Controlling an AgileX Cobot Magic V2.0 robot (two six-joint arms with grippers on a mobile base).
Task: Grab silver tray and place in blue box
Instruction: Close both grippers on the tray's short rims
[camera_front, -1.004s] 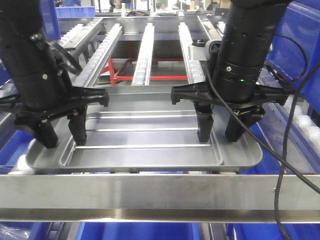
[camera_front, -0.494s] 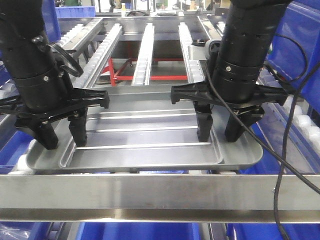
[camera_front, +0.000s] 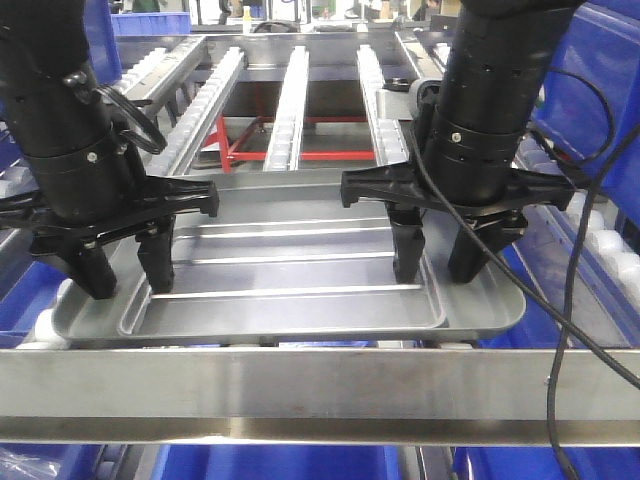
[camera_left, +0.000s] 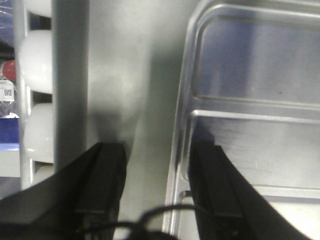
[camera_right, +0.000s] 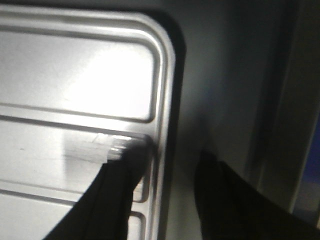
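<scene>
Both spread, left gripper, right gripper, apparently straddling silver tray rims

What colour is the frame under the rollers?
Red; the metal frame shows best in the exterior front-facing view.

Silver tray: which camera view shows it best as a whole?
The exterior front-facing view. It shows nearly the whole silver tray, with its rim and long ridges. The left wrist view shows only one rounded corner and part of the rim; the right wrist view shows another corner, blurred.
</scene>
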